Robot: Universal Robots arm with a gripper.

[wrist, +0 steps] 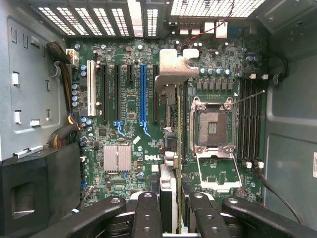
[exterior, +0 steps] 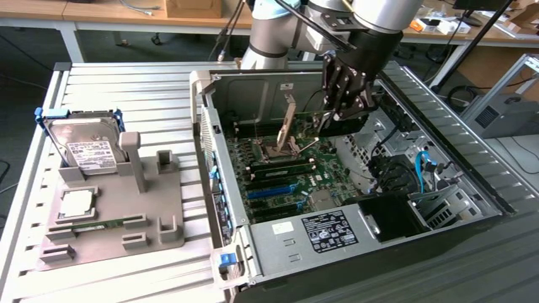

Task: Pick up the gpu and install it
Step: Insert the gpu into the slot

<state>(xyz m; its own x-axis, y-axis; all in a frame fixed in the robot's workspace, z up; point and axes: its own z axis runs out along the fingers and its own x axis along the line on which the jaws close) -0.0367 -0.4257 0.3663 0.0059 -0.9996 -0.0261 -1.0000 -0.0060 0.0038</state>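
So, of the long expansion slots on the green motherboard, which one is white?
The outermost white plastic slot, at the end of the row farthest from the empty silver-framed processor socket. The other long slots are black or blue.

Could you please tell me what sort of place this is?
Probably a robotics lab or workshop: an open computer case lies on a slatted metal table, a robot arm reaches in, and wooden desks stand behind.

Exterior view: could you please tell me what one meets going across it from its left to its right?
First the hard drive → side wall of the computer case → gpu, upright inside the case → gripper holding it → blue cable.
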